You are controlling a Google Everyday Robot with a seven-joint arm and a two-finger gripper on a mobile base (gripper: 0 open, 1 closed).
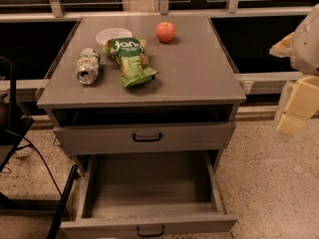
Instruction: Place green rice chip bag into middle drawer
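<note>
Green rice chip bag (130, 61) — on cabinet top (199, 73), just beside soda can (88, 66). Middle drawer (149, 183) — pulled open below. Gripper (295, 114) at far right, well apart; it is open and empty. Best approach: descend over bag's midsection, pinch across its width, clear of can.

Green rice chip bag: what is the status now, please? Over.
Gripper right of the cabinet, well off the bag. Green rice chip bag lying on its top, between soda can and apple. Middle drawer pulled open, nothing inside it.
</note>
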